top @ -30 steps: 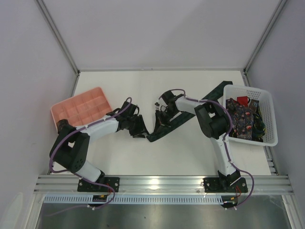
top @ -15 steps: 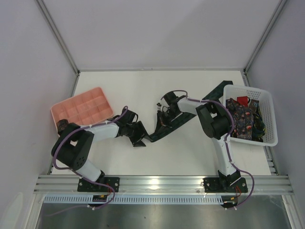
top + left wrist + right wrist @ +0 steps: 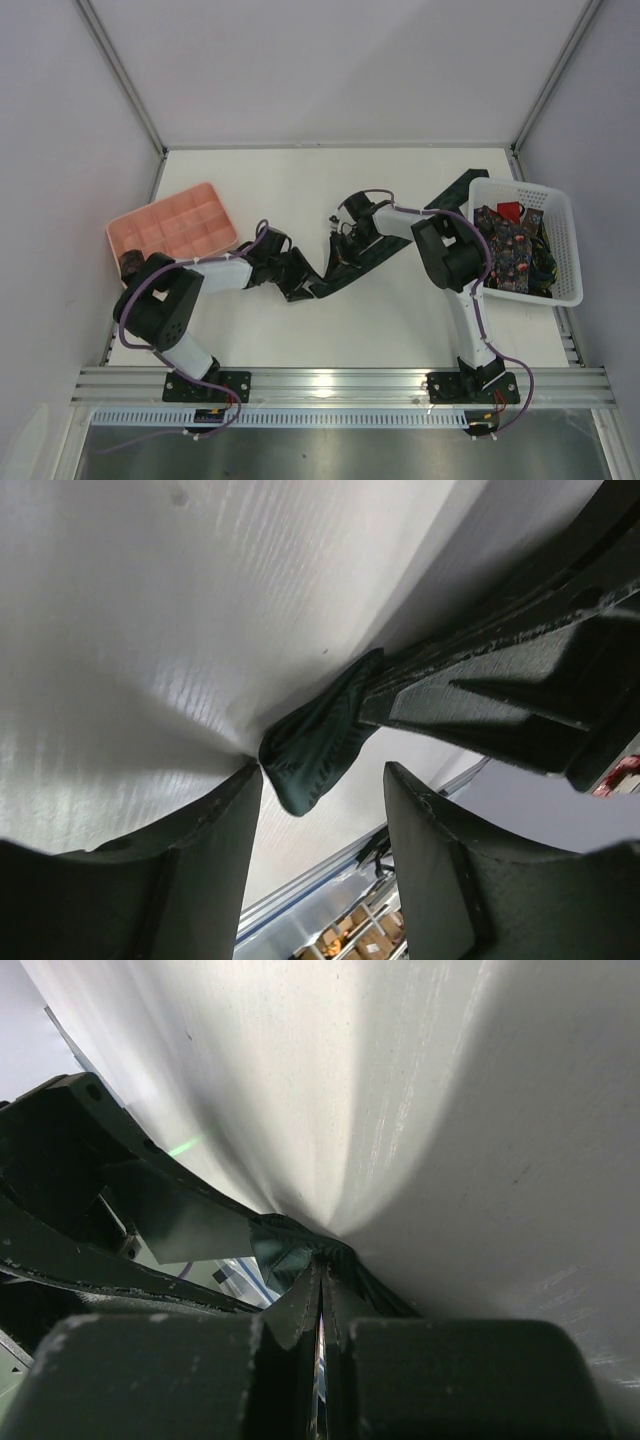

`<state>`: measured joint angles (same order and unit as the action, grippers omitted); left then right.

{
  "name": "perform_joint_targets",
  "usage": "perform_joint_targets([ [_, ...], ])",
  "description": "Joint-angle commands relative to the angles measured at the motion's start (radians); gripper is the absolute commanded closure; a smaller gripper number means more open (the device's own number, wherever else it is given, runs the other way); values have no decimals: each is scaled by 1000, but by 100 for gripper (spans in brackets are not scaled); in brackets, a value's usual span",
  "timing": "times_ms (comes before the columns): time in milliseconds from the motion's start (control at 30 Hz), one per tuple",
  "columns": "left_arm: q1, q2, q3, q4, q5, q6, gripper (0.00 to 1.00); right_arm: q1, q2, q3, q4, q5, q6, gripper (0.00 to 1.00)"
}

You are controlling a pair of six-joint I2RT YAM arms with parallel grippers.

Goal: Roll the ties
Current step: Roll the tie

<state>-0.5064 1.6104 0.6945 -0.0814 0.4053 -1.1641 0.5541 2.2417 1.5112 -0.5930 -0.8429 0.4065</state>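
Pinches the dark green tie (image 3: 343,270) tight in the right gripper (image 3: 322,1278) on the white table (image 3: 300,190), and straddles its bunched end with the left gripper (image 3: 322,778) spread apart.

Lab robot cell: white-walled enclosure (image 3: 330,70), aluminium rail (image 3: 340,382).

I've got bare tabletop (image 3: 300,180) w/ room along far side & near edge. Pink compartment tray (image 3: 170,225) blocks L, white lattice basket (image 3: 510,184) blocks R. Centre's tight: L gripper (image 3: 298,283) & R gripper (image 3: 338,252) crowd the dark green tie (image 3: 340,278).
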Motion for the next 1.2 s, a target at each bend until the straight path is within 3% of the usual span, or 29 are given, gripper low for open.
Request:
perform_joint_targets([
  [0, -7, 52, -24, 29, -45, -51, 41, -6, -5, -3, 12, 54, -23, 98],
  [267, -23, 109, -27, 37, -43, -92, 50, -5, -5, -3, 12, 57, -18, 98],
  [400, -24, 115, -33, 32, -52, -85, 70, -3, -8, -2, 12, 57, -20, 98],
  [433, -23, 115, -33, 31, -57, -74, 79, 0, -8, 0, 10, 61, -21, 98],
  [600, -18, 106, 2, -73, -101, 9, 99, 15, -10, 26, -33, 93, -57, 98],
  [1167, 17, -82, -4, -311, -279, 290, 100, 116, -21, 87, -54, 111, -14, 98],
])
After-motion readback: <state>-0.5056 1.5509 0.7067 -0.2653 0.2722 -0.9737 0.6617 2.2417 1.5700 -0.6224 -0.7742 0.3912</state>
